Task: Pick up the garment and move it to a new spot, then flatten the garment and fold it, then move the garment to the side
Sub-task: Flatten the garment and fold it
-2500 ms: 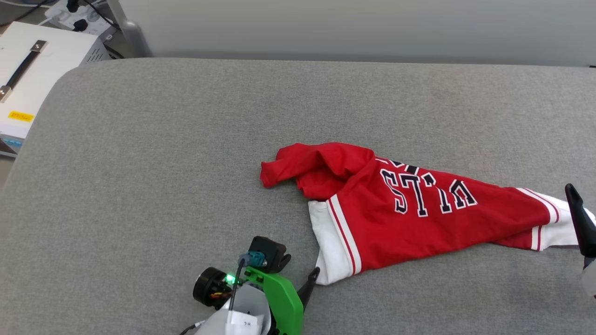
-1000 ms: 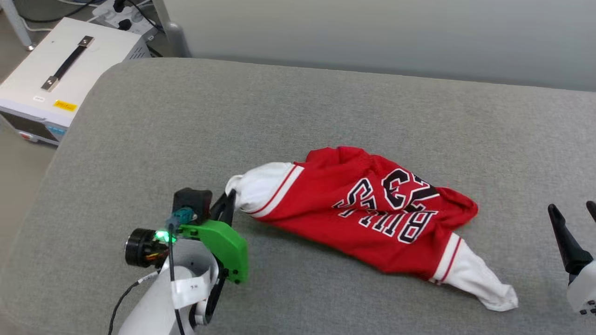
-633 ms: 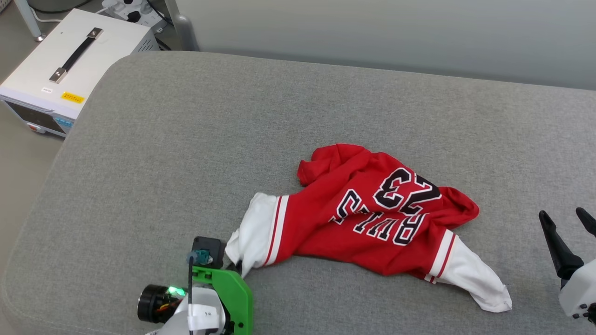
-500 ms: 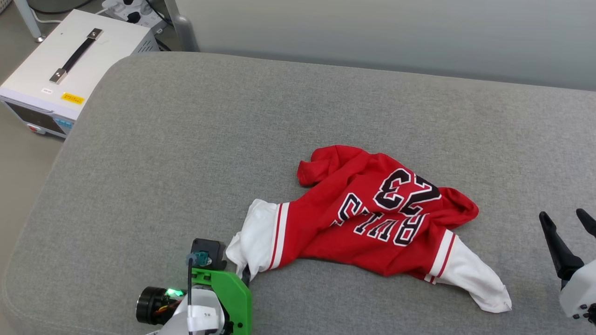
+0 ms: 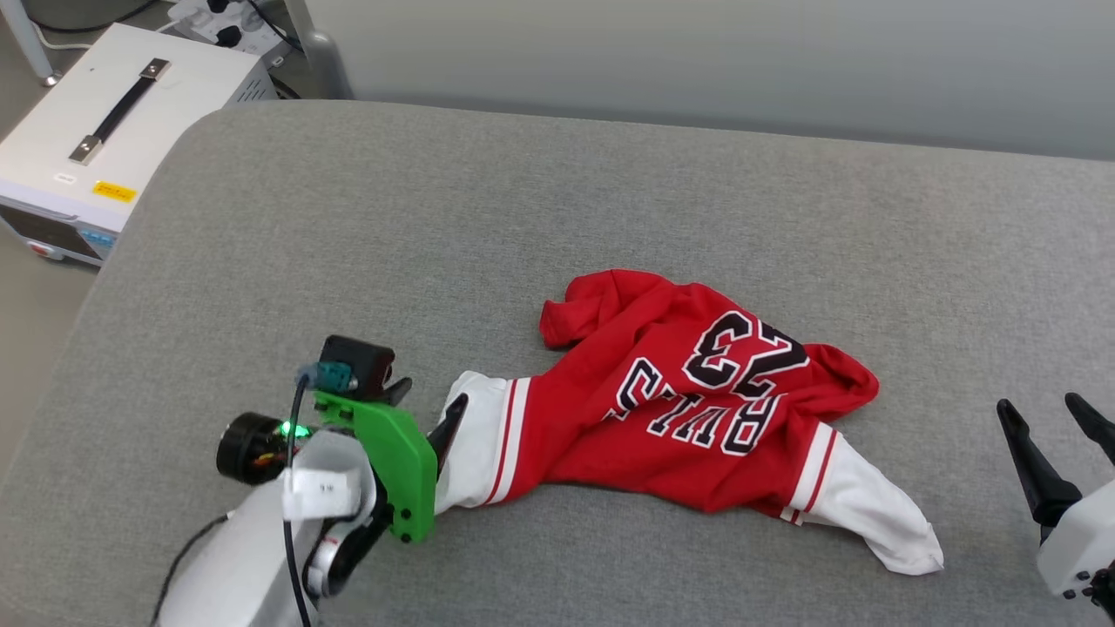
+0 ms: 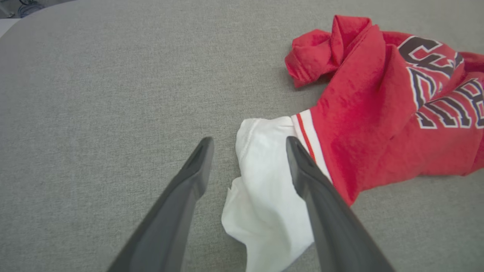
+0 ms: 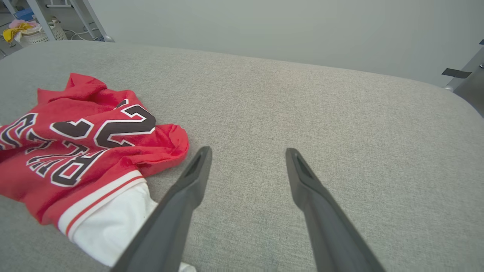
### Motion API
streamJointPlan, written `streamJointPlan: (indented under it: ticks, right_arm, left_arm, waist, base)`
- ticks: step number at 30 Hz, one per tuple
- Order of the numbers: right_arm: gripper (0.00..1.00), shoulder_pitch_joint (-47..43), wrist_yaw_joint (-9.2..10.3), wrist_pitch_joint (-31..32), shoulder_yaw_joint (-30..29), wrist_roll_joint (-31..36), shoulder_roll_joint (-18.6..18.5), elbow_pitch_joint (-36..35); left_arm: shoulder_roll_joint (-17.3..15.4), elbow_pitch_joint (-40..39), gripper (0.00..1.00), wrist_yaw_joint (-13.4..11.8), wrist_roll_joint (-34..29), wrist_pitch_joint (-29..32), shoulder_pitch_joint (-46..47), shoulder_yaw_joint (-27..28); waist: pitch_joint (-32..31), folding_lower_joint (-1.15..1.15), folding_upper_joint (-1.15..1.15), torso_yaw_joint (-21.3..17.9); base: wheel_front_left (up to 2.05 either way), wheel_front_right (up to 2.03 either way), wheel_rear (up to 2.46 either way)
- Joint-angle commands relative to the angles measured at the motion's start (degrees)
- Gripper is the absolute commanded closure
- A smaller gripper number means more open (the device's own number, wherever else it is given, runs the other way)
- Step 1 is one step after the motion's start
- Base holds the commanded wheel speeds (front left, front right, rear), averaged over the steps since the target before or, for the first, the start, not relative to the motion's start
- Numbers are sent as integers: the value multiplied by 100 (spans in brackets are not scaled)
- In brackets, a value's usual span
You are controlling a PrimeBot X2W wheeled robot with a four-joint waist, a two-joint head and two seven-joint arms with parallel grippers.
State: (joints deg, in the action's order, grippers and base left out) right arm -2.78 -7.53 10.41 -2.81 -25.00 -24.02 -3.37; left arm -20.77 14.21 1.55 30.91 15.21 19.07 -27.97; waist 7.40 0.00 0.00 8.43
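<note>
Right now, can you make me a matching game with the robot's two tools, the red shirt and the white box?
Things:
1. left tool
2. right tool
3. red shirt
4. white box

Places and states:
A. crumpled, number side up
B. off the grey pad, at the far left
C. open, over bare pad
D. open, white sleeve between its fingers

Pairs: 1-D, 2-C, 3-A, 4-B
</note>
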Motion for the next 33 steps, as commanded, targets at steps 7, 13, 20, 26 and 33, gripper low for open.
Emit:
streamJointPlan:
  ticks: [7,13,20,26,33]
  right_arm:
    - [0,236,4,-10,73,-33,-20,0]
    - [0,403,4,-110,153,-21,8,88]
    - [0,427,4,-163,163,-7,7,130]
    - [0,420,4,-129,204,16,4,182]
    - [0,342,4,-61,243,6,-15,210]
  left_arm:
    - [-400,237,0,510,574,1548,851,-364]
    - [-696,650,0,589,683,1862,1221,-1052]
    - [-673,1061,100,592,578,1604,1229,-1497]
    - [-609,1232,100,592,563,989,1405,-1531]
    - [-614,1125,100,591,893,472,1573,-1116]
  waist:
    - [462,0,0,-441]
    - [872,0,0,-736]
    - [989,0,0,-755]
    - [865,0,0,-646]
    - [518,0,0,-561]
  base:
    - [0,0,0]
    - [0,0,0]
    - [0,0,0]
    - [0,0,0]
    - [0,0,0]
